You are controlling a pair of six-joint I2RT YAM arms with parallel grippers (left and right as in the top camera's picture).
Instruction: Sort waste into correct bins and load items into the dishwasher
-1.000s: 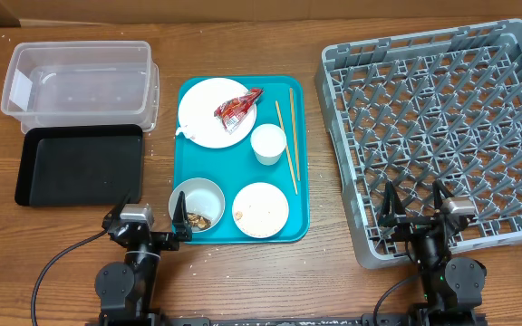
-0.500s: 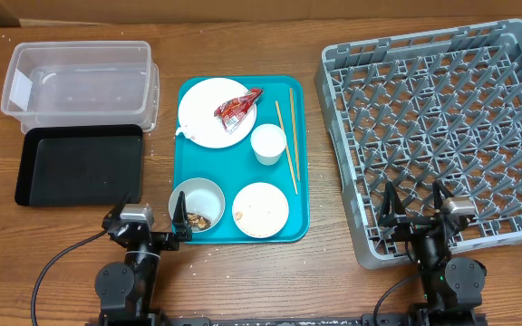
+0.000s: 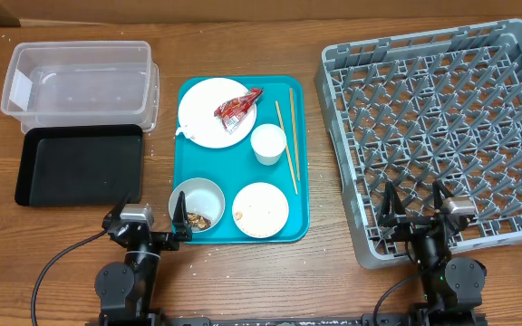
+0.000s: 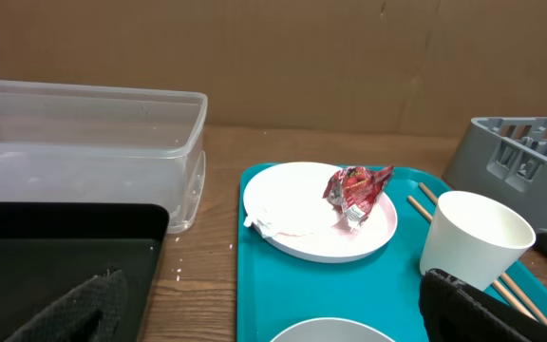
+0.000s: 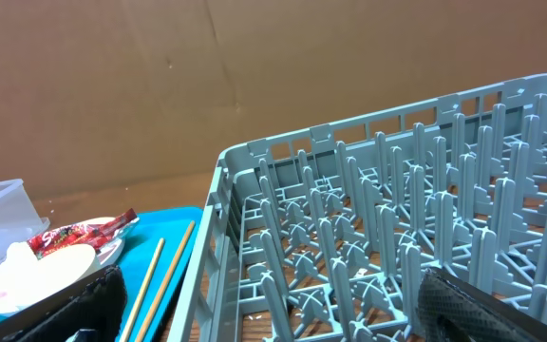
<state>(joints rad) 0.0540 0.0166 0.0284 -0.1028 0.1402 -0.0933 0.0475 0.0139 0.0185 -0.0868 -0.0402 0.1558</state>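
On the teal tray (image 3: 302, 154) sit a white plate (image 3: 205, 113) with a red wrapper (image 3: 236, 108) and a white napkin (image 4: 283, 214), a white cup (image 3: 268, 143), a bowl (image 3: 196, 205) holding a brown lump, and a small plate (image 3: 261, 209) with crumbs. The clear tub (image 3: 80, 81) and black tray (image 3: 80, 165) lie at the left. The grey dish rack (image 3: 442, 136) stands at the right. My left gripper (image 3: 147, 224) is open and empty at the table's front, beside the near bowl. My right gripper (image 3: 418, 210) is open and empty at the rack's front edge.
Two wooden chopsticks (image 3: 287, 145) lie along the teal tray's right side. A brown cardboard wall (image 4: 273, 57) stands behind the table. Bare wood shows between the tub and the teal tray, and between the teal tray and the rack.
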